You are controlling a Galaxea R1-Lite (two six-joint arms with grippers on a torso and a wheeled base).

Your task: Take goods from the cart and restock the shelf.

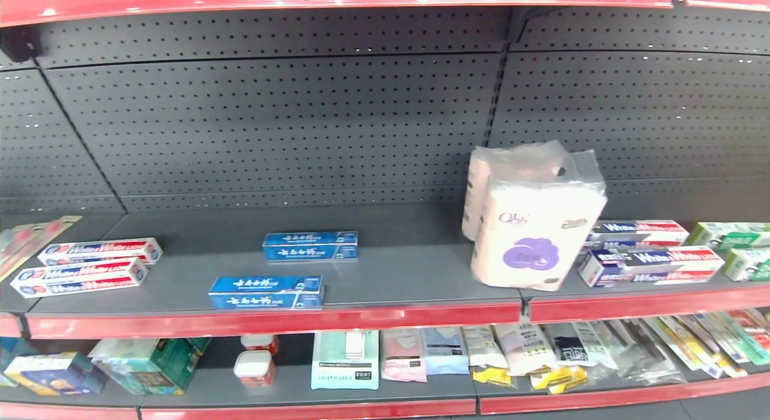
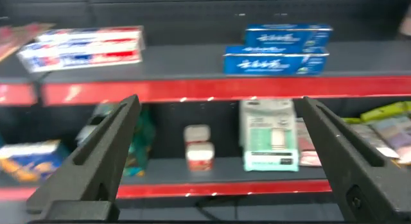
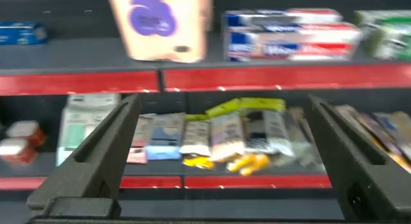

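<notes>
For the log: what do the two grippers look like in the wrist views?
Both alike: left gripper and right gripper each have two long, flat, matte dark-grey fingers with bevelled edges on a dark base bar. A small round hole marks one finger.

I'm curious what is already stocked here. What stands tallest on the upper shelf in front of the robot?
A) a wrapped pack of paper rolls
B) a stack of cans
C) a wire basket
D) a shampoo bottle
A: a plastic-wrapped pack of paper rolls stands upright on the shelf, rising well above the red-and-white boxes lying flat to its right.
</notes>
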